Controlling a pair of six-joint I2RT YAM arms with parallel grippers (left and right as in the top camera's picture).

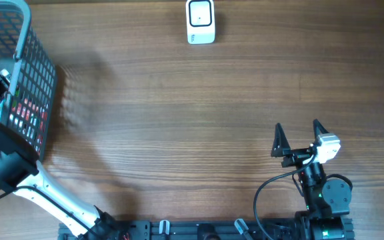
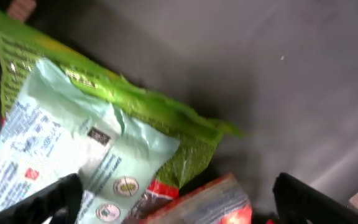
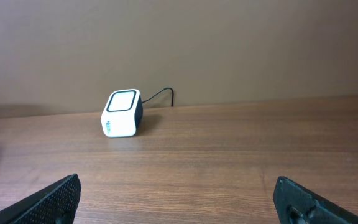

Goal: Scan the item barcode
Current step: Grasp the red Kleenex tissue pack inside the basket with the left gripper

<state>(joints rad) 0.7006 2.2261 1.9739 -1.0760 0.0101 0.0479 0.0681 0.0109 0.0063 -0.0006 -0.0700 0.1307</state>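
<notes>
My left gripper (image 2: 176,200) is down inside the wire basket (image 1: 35,60) at the table's left edge. It stands open, its black fingers (image 2: 55,196) wide apart on either side of the packets. Between and just beyond them lies a red packet (image 2: 219,202), partly under a mint packet (image 2: 73,130) with small print and round logos, which lies on a green packet. I cannot make out a barcode. The white scanner (image 1: 201,22) stands at the far middle of the table, also in the right wrist view (image 3: 122,113). My right gripper (image 1: 297,140) hangs open and empty over the wood at the near right.
The basket's mesh wall (image 1: 42,100) leans over the table's left side, with red packaging (image 1: 25,115) showing through it. The left arm's white link (image 1: 52,200) runs from the near edge up to the basket. A cable (image 3: 160,94) trails behind the scanner.
</notes>
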